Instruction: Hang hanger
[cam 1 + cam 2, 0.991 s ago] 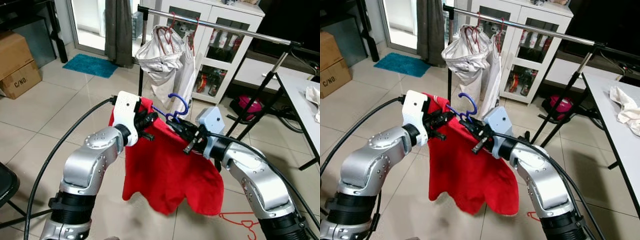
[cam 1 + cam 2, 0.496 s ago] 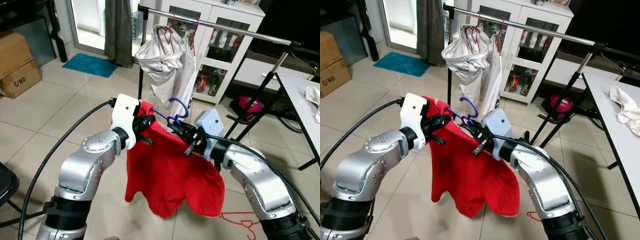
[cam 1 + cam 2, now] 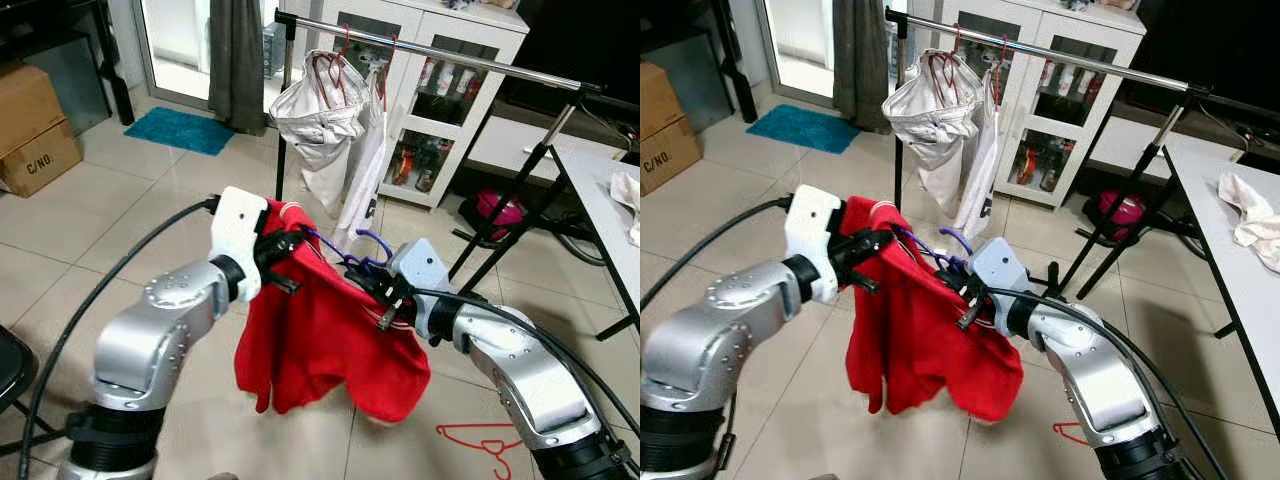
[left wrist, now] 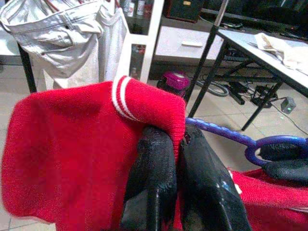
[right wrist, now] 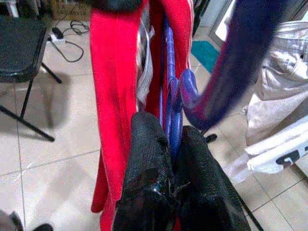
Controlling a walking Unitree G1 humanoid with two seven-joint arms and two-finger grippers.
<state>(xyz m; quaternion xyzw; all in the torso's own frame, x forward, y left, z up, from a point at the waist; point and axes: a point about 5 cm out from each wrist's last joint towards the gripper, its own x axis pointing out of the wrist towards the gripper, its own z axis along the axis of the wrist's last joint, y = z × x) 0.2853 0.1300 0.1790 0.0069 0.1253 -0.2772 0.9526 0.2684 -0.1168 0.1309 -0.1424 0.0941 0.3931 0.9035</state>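
A red garment (image 3: 320,340) hangs on a blue hanger (image 3: 372,240) that I hold between both arms in front of me. My left gripper (image 3: 283,250) is shut on the garment's white-striped edge (image 4: 127,96), where the hanger arm (image 4: 226,135) comes out. My right gripper (image 3: 378,292) is shut on the hanger's neck (image 5: 173,110), just below the hook. The hook is tipped forward and low. The silver clothes rail (image 3: 470,58) crosses the view above and beyond the hanger. Pale trousers (image 3: 315,115) hang from its left end on red hangers.
A red hanger (image 3: 480,440) lies on the tiles by my right arm. A white table (image 3: 600,200) stands at the right, with the rail's black legs (image 3: 500,230) beside it. A white cabinet (image 3: 450,100) is behind the rail, and a cardboard box (image 3: 35,130) at far left.
The hanger has tipped, its hook dropping forward and lower. My left gripper has shifted left a little, and the garment has bunched and swung left with its hem higher.
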